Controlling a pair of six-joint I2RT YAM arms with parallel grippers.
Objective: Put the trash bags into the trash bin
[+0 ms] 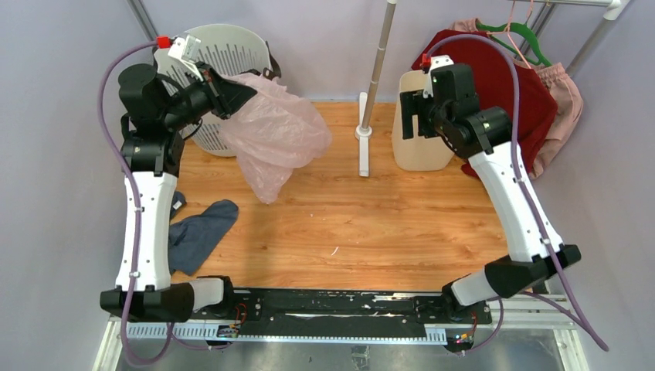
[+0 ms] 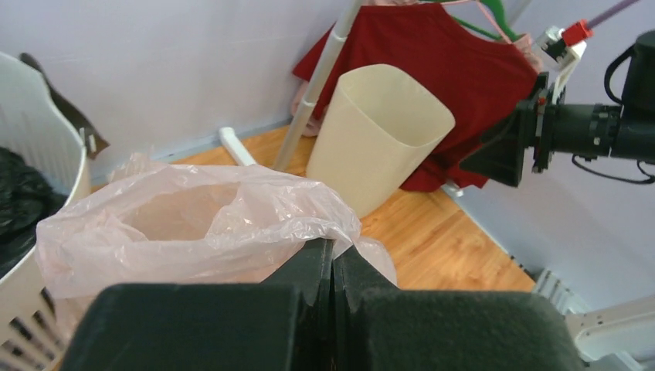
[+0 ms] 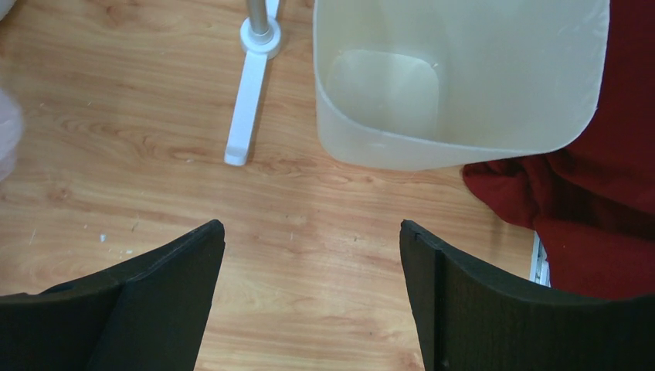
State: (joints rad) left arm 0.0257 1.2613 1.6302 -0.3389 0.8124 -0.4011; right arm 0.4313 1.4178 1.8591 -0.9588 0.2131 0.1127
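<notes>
A wooden tabletop (image 1: 371,224) lies between pale lilac walls (image 1: 46,77), with a white-footed rail pole (image 1: 376,69) at the far middle. At far left the left gripper (image 2: 333,255) is pinched tight on the crinkled edge of the trash bag (image 1: 274,135). The bag hangs in front of the slotted white basket (image 1: 232,50) (whether its tail touches the wood is hard to tell). At far right the right gripper (image 3: 313,232) hovers with its jaws wide apart, holding nothing, just near of the trash bin (image 3: 463,147). The bin stands against a red garment (image 1: 502,77). A blue-grey cloth (image 1: 201,232) lies near left.
</notes>
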